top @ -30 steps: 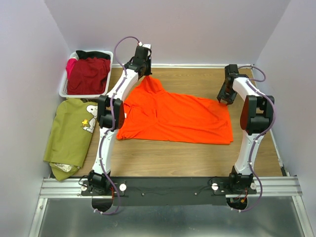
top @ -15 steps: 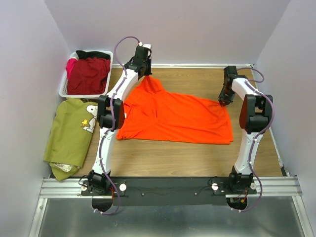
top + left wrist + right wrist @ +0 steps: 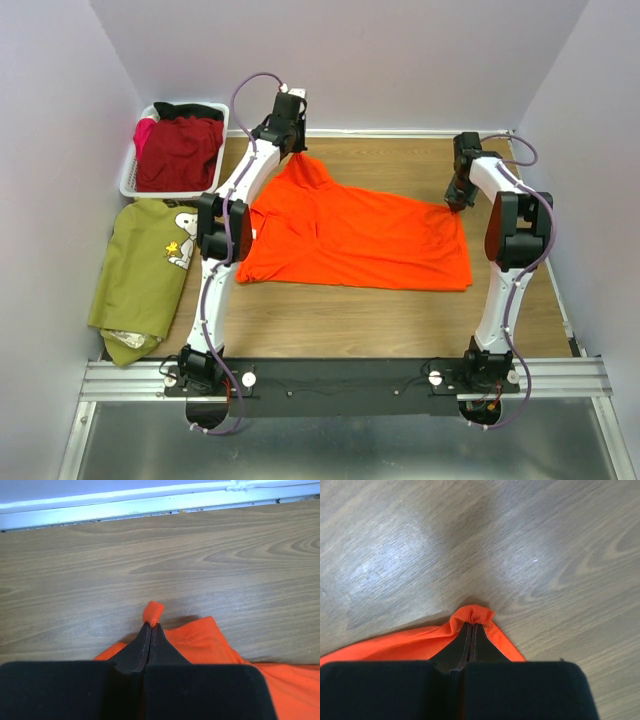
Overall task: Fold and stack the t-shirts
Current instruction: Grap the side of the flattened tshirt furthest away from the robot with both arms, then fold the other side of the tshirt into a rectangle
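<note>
A bright orange t-shirt (image 3: 350, 240) lies spread across the middle of the wooden table. My left gripper (image 3: 296, 152) is shut on its far left corner, and a pinched nub of orange cloth (image 3: 152, 613) pokes out past my left gripper (image 3: 151, 625). At the shirt's far right corner my right gripper (image 3: 455, 203) is also shut on the fabric, where a fold of orange hem (image 3: 472, 615) bunches round the tips of my right gripper (image 3: 472, 625). An olive green t-shirt (image 3: 145, 275) with a cartoon-dog print lies at the left. A dark red t-shirt (image 3: 178, 152) fills the basket.
A white slatted basket (image 3: 130, 178) stands at the far left corner, with a strip of pink cloth at its left side. A white wall skirting (image 3: 150, 502) runs along the table's far edge. Purple walls close in left, right and behind.
My right gripper has closed on the orange shirt's far right corner. The left gripper has kept its grip and place.
</note>
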Available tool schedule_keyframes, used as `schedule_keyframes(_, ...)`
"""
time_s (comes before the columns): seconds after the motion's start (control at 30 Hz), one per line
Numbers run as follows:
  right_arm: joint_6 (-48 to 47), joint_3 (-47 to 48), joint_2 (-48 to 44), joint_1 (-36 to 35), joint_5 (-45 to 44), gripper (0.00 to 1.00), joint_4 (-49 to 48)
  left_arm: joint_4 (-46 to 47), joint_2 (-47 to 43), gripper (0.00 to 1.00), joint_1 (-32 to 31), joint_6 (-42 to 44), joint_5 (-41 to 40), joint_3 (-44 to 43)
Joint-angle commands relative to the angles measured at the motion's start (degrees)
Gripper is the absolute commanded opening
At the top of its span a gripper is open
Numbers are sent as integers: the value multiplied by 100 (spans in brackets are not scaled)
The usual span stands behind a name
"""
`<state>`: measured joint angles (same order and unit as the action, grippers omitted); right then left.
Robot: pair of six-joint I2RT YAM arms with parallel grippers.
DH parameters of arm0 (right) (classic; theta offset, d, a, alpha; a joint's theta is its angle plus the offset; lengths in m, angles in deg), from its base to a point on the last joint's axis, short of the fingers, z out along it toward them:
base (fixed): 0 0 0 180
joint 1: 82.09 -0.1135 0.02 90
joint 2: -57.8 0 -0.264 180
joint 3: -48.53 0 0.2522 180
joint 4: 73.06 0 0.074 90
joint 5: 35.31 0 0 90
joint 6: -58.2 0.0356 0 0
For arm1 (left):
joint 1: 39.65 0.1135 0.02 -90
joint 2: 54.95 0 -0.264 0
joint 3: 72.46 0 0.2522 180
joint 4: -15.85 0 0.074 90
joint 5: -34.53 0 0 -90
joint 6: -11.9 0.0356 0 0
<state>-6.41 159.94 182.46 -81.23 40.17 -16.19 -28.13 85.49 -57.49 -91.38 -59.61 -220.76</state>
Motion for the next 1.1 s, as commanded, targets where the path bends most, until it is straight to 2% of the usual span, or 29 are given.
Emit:
schedule_keyframes(0.0, -43, 114, -442, 37, -393, 1, 57, -55, -596, 0, 27, 71, -148, -11)
schedule_keyframes(0.6, -8, 176, -1083, 37, -525, 1, 83, -300, -1361, 0, 53, 159, -377, 129)
schedule_keyframes(0.77, 45, -175, -1400, 37, -481, 1, 83, -406, -1748, 0, 53, 115, -465, 963)
schedule_keyframes(1.07, 256, -1396, -1849, 37, -402, 1, 66, -477, -2582, 0, 53, -96, -579, 2809)
